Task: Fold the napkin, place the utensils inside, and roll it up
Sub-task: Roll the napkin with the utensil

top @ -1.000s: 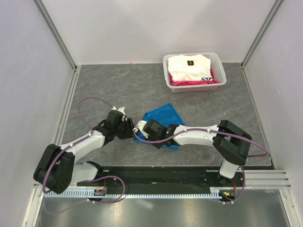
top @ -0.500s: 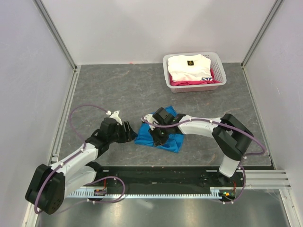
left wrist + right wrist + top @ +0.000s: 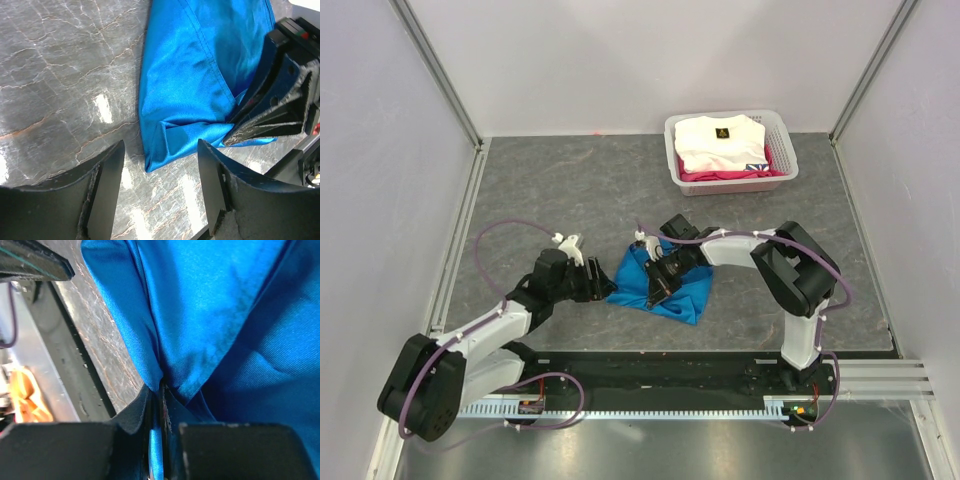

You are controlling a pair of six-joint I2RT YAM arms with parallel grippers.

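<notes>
Right wrist shows our right gripper (image 3: 159,392) clamped on the napkin (image 3: 200,315), bunched on the table (image 3: 55,75); our left gripper (image 3: 160,152) gapes beside its corner. A tug could slip the thin cloth free.

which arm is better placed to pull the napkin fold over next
Right. The right claw is shut on a pinch of the napkin, while the left claw sits open by the cloth's corner, gripping nothing.
</notes>
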